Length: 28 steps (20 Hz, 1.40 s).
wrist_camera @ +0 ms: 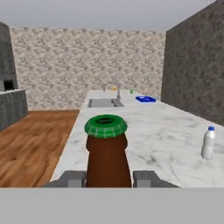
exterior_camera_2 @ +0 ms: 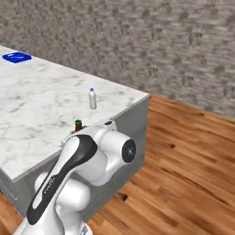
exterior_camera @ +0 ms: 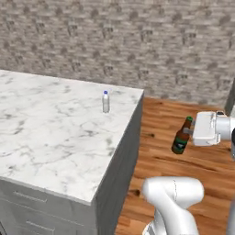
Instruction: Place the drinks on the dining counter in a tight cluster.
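Beer bottle [exterior_camera: 181, 136] aloft; water bottle [exterior_camera: 106, 101] upright.

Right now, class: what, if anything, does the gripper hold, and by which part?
The gripper holds the brown beer bottle, a finger on each side of its neck, just below the green cap.

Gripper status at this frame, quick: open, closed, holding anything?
Gripper: closed on the beer bottle, which it carries in the air beside the dining counter, off its edge.
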{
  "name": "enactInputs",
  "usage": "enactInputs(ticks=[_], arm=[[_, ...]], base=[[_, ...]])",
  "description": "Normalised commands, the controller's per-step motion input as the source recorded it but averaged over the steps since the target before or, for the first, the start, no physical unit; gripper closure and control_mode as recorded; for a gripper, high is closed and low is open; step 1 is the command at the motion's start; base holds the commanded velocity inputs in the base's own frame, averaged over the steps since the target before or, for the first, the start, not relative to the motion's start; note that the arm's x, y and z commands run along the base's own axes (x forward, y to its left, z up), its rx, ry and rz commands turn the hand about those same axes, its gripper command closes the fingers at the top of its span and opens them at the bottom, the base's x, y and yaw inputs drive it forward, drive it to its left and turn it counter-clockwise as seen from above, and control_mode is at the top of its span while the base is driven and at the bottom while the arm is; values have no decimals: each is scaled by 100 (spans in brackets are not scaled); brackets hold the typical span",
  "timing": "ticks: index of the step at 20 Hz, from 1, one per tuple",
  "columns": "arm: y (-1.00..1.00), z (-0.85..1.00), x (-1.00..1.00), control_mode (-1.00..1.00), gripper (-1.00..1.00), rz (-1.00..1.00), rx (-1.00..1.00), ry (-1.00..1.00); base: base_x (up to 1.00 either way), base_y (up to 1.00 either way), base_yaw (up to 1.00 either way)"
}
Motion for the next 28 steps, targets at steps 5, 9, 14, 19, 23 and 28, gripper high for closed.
enactInputs(ticks=[5,9,14,19,23,28], arm=[[0,0,0,100,100,0,0,0],[0,0,0,100,100,0,0,0],[0,0,0,100,100,0,0,0],[0,0,0,100,100,0,0,0],[0,0,0,100,100,0,0,0],[0,0,0,100,100,0,0,0]], base=[[100,-95,42],[97,-100,38],[79,-100,36],[86,-98,48],[81,-62,65],[54,-54,60]])
